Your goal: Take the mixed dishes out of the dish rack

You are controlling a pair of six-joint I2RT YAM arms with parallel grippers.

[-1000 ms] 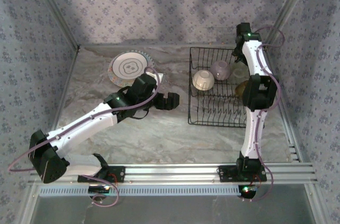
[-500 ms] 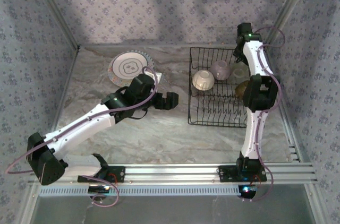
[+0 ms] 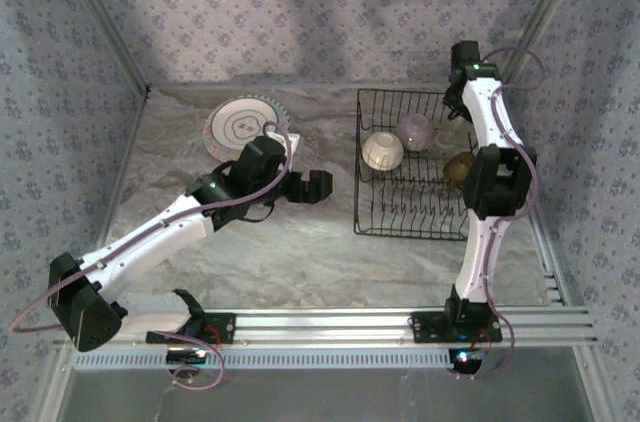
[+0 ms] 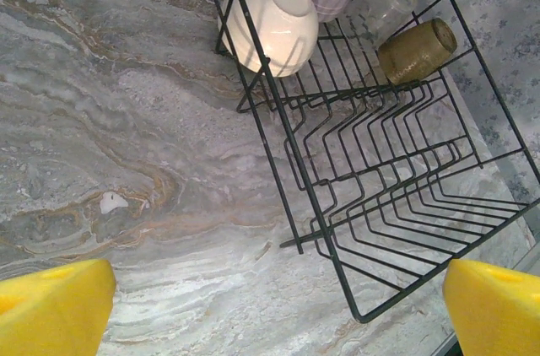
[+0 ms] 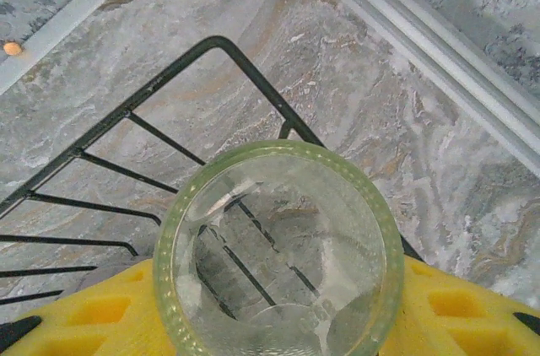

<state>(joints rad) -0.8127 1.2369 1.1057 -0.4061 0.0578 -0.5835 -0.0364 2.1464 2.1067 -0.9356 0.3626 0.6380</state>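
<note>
In the top view the black dish rack [image 3: 405, 214] is seen right of centre, with a cream bowl [image 3: 382, 151], a lilac bowl [image 3: 415, 131] and a tan cup [image 3: 459, 168] lying in its upper half, while a white plate with grey rings [image 3: 243, 127] is laid on the table [image 3: 300, 252] at upper left. The left gripper [image 3: 318, 187] is held wide open near mid-frame, just left of the dish rack and apart from it. In the right wrist view a clear glass [image 5: 278, 238] is gripped between the yellow fingers [image 5: 93, 314] of the right gripper [image 5: 278, 322] in the lower half of the frame, above a corner of the dish rack.
</note>
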